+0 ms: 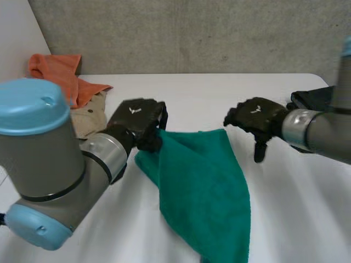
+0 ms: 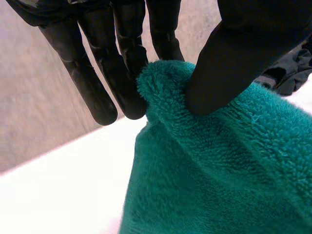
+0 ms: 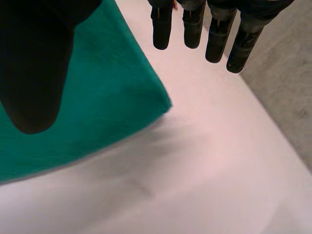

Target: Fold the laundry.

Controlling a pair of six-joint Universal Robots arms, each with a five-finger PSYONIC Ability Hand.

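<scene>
grey, blue-capped arms (image 1: 55,164); left robot hand (image 1: 136,121) and right robot hand (image 1: 256,118) black.

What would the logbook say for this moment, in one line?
left hand: pinches green towel corner | right hand: open, near towel's other corner

- A white table (image 1: 307,208) lies beneath the left hand (image 1: 137,123) and the right hand (image 1: 255,120).
- A grey wall (image 1: 192,33) stands well beyond both hands, past the table's far edge.

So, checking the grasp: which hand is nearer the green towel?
Left. The left hand pinches a corner of the green towel between thumb and fingers; the right hand hovers open beside another corner, apart.
</scene>
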